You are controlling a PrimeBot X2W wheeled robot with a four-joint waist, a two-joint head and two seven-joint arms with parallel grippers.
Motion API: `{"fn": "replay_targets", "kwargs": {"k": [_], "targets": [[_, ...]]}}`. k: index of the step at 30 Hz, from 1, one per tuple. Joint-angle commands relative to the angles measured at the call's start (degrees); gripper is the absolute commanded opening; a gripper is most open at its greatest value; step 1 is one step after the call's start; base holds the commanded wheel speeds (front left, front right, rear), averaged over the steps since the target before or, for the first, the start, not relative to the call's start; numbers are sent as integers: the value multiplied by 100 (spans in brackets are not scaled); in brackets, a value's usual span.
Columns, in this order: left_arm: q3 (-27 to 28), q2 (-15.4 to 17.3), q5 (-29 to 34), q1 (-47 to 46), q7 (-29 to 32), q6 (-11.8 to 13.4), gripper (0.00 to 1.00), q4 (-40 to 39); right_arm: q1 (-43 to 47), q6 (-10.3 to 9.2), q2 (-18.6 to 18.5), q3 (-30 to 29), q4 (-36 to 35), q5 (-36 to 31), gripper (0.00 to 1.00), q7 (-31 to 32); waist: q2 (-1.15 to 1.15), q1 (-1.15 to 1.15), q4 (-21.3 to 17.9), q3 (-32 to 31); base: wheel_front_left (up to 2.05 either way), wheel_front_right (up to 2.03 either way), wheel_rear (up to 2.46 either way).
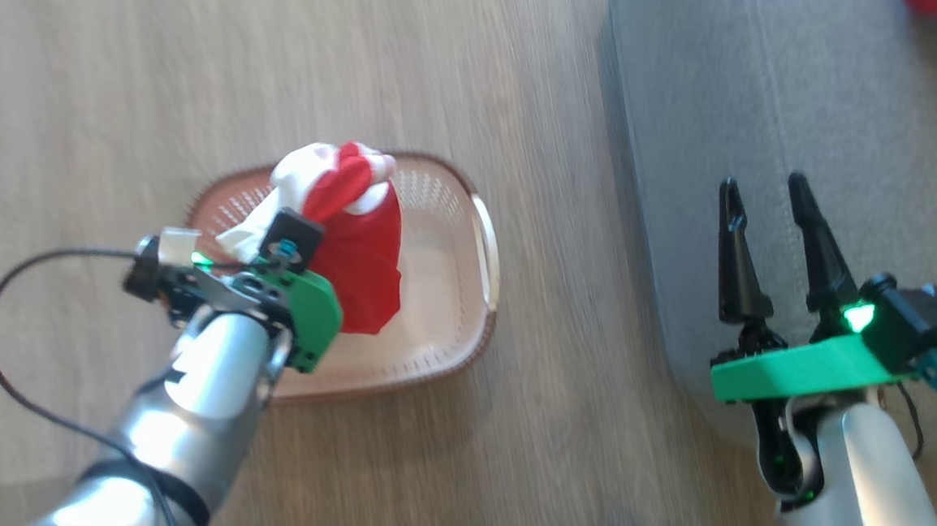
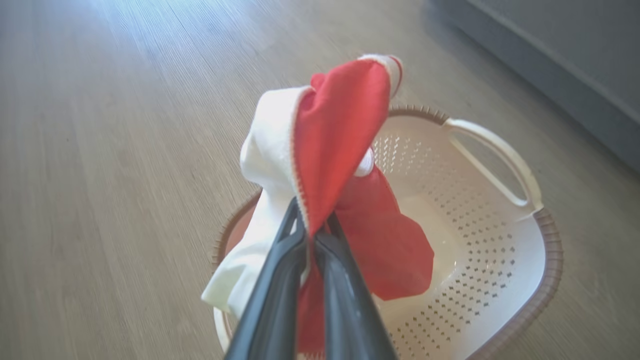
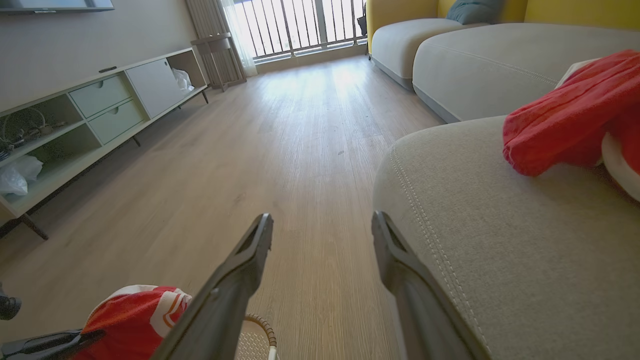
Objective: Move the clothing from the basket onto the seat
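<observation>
Although the head view gives me the red garment [image 1: 363, 256] bunched over the basket [image 1: 454, 295] on the wood floor [image 1: 122, 71], my left wrist view makes the grip plain: the left gripper [image 2: 312, 225] is pinched tight on red and white fabric that hangs over the basket. Through the right wrist view I see a second red garment [image 3: 565, 120] lying on the grey seat [image 3: 500, 260]. My left arm reaches over the basket; the right gripper [image 1: 764, 183] hovers above the seat's edge, fingers spread wide, empty.
</observation>
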Motion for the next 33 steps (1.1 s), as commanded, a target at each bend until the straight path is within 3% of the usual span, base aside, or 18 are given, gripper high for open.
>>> {"fn": "replay_targets", "kwargs": {"k": [1, 7, 15, 21, 33], "targets": [[172, 69, -65, 168, -76, 71, 0, -452, 137, -1, -91, 121, -132, -33, 100, 4, 0, 0, 332, -632, 0, 0, 0], [500, 187, -303, 1191, -78, 133, 0, -2231, 444, -1, -97, 193, -105, 2, 100, 4, 0, 0, 468, -1355, 0, 0, 0], [982, 158, -400, 1995, -79, 173, 0, -3929, 777, -1, -150, 320, -82, -10, 100, 4, 0, 0, 617, -1936, 0, 0, 0], [1389, 114, -286, 2462, -79, -108, 0, -5680, 982, -1, -141, 353, -72, -5, 100, 4, 0, 0, 687, -2278, 0, 0, 0], [1512, 26, -133, 2127, -80, -448, 0, -7366, 1119, -1, -118, 358, -102, 4, 100, 4, 0, 0, 812, -2410, 0, 0, 0]]}}
